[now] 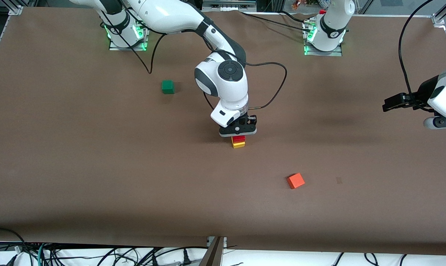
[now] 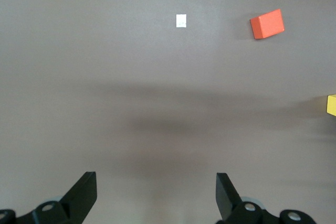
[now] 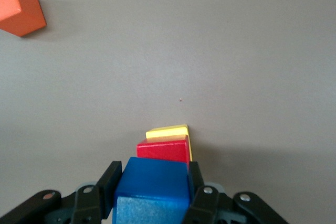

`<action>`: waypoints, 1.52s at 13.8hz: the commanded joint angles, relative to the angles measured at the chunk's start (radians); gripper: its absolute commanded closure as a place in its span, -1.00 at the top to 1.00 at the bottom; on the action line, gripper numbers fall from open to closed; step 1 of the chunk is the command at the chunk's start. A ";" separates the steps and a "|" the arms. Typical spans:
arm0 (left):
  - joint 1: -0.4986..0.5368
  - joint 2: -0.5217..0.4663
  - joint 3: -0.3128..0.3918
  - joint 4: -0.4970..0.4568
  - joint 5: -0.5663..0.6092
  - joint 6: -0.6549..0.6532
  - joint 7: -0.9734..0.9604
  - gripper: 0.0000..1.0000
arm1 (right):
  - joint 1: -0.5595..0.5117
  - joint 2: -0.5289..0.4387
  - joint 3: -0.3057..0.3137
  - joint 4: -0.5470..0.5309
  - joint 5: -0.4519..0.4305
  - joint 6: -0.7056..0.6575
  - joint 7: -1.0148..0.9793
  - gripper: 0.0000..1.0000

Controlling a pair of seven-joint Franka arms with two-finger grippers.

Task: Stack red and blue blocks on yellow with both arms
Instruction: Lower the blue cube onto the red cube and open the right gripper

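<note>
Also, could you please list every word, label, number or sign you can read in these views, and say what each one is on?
No text can be read in any view.
Small white tag on the table: any marks on it are too small to read.
Round emblem on the left arm's base: too small to make out.
The blue block, red block, yellow block, orange cube and green cube show no printing.
</note>
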 commanded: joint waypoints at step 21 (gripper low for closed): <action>0.016 0.016 0.000 0.055 -0.024 -0.004 0.010 1.00 | -0.385 -0.473 -0.018 -0.132 0.227 -0.590 -0.299 1.00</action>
